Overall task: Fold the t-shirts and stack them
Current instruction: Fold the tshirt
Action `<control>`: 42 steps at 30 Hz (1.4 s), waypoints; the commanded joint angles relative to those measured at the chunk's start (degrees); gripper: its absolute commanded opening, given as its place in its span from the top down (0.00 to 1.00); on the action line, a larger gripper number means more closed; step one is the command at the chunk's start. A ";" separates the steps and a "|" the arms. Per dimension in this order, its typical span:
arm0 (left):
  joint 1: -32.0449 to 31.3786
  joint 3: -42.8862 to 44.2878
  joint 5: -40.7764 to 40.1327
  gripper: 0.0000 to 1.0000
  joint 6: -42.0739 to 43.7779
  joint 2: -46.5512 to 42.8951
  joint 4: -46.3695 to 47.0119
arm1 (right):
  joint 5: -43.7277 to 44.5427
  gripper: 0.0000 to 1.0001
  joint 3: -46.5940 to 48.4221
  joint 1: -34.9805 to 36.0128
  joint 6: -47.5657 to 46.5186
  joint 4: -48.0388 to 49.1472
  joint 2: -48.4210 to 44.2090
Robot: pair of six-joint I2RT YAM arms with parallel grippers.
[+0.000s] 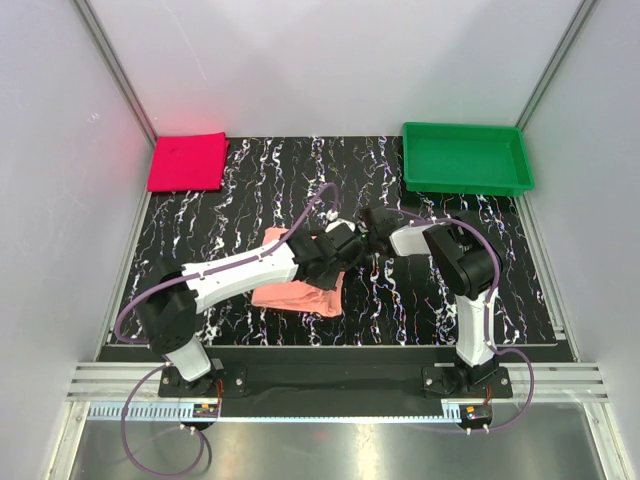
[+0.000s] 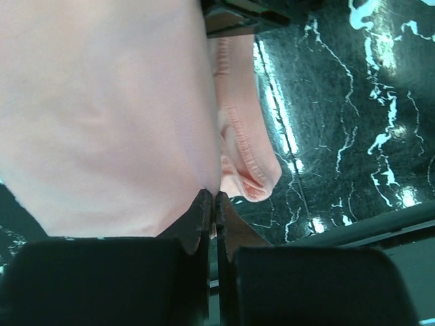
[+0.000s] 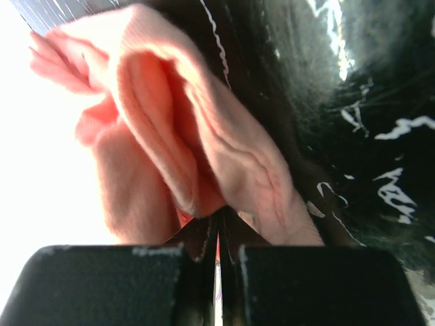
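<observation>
1. Two grippers are seen meeting over the black marbled table (image 1: 250, 180), well in front of the green tray (image 1: 465, 128) and to its left.
2. The left gripper (image 2: 214, 197) is clenched on an edge of the salmon t-shirt (image 2: 102, 115), its jaws pressed nearly together with the cloth pinched at their tips.
3. The right gripper (image 3: 219, 221) is likewise closed on a bunched fold of the same garment, nearer the tray than the left one.
4. The rest of the salmon t-shirt is seen lying crumpled on the table, farther from the tray than both grippers.
5. A red t-shirt (image 1: 187, 161) is laid folded level with the tray, far to its left, at the table's back corner.
</observation>
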 commanded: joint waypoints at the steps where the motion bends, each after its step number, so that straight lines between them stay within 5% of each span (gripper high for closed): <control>1: -1.52 -0.47 2.94 1.00 -1.53 -1.69 3.18 | 5.12 1.00 -1.60 0.36 3.05 -6.70 2.37; 16: -1.00 0.40 1.27 1.00 -2.05 -1.16 1.78 | 0.83 0.99 -2.83 0.28 -10.13 -16.28 -10.20; 42: -0.82 -0.21 9.97 1.00 0.49 0.16 6.35 | 1.52 1.00 -13.72 3.97 2.08 0.24 -5.10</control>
